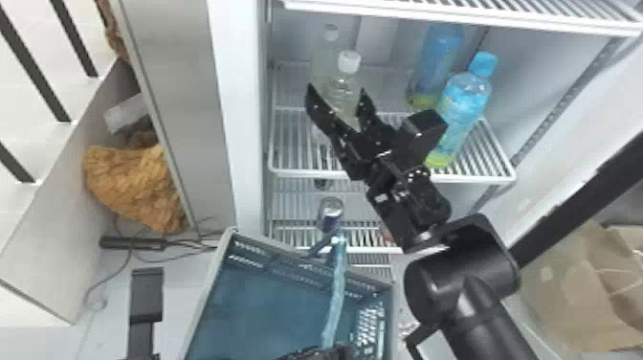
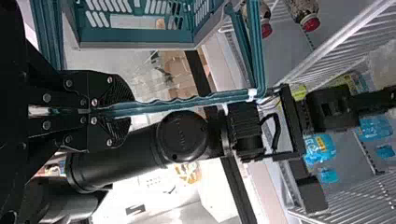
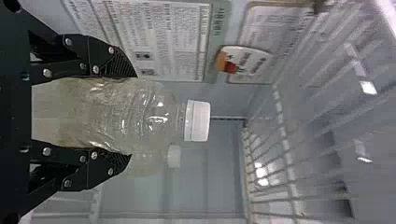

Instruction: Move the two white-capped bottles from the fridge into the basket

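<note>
1. White caps top both of the task's bottles, which are inside the fridge near 12 o'clock in the head view. The front white-capped bottle [image 1: 348, 63] is in front; the rear white-capped bottle [image 1: 330, 33] shows its cap at 11 o'clock from the front one's cap.

2. At 12 o'clock, the right gripper [image 1: 337, 88] reaches into the fridge. Its fingers stand apart, one along each side of the front white-capped bottle, whose body fills the gap between them. I cannot tell whether they press on it, nor whether its base rests on the wire shelf [image 1: 306, 171].

3. At 6 o'clock on the bottom edge is the left gripper [image 1: 321, 353]. In the left wrist view, its fingers are pressed together on the blue-green handle [image 2: 187, 103] of the basket.

4. The basket [image 1: 207, 297] sits between 6 and 7 o'clock in the head view, below the shelf and outside the fridge. Both white-capped bottles are out of it.

5. Two blue-capped bottles share the fridge: the nearer one [image 1: 464, 103] at 2 o'clock, the farther one [image 1: 442, 52] between 1 and 2.

6. A can [image 1: 331, 213] is on a lower level, at 6 o'clock just below the middle. Outside the fridge, a brown paper bag [image 1: 569, 292] is at 4 o'clock.
</note>
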### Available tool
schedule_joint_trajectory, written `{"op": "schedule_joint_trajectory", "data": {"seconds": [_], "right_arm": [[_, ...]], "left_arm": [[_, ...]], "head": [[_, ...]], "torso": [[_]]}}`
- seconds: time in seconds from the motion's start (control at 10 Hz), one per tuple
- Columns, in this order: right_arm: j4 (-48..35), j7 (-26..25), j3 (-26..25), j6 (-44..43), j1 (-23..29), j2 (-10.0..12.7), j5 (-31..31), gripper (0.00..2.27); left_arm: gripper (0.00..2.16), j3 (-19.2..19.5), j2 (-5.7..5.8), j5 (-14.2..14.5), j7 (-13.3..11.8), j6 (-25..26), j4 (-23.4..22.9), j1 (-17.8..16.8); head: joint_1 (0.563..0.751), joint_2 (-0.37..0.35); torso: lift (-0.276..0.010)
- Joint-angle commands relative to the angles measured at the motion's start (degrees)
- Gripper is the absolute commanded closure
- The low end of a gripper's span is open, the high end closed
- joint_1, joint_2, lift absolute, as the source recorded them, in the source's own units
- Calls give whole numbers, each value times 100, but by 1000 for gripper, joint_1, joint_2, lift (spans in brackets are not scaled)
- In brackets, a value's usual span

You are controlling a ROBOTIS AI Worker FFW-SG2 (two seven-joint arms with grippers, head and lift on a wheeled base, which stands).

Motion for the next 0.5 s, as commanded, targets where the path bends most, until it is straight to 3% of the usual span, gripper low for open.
{"op": "schedule_joint_trajectory", "data": {"seconds": [0.0,0.4], "right_arm": [[-471,1,-170,106,254,-37,-49,961],[-1793,10,-502,711,1126,-117,-60,961]], "left_arm": [[1194,10,1,0,0,0,0,13],[1194,10,1,0,0,-14,0,13]], "head": [[695,-141],[695,-185]], "torso": [[0],[0]]}}
